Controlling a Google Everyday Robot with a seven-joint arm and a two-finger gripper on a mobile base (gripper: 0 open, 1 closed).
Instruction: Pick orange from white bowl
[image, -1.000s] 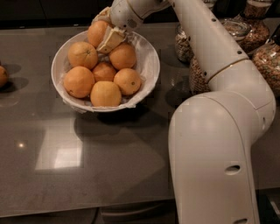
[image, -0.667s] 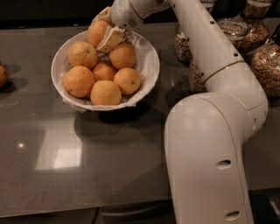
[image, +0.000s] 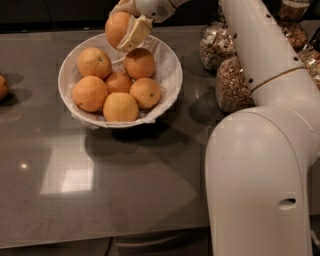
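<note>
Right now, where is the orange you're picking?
Top centre-left of the camera view: the orange is clamped in the claw, held over the far rim of the bowl, above the six other oranges inside it.

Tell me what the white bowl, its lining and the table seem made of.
The white bowl: hard to tell under the lining; the smooth rim hints at ceramic or plastic. That lining: thin paper, matte and crinkled, ragged-edged. The table: polished stone or laminate, grey and glossy, mirroring lights. The gripper, above the bowl's far rim, holds the orange.
</note>
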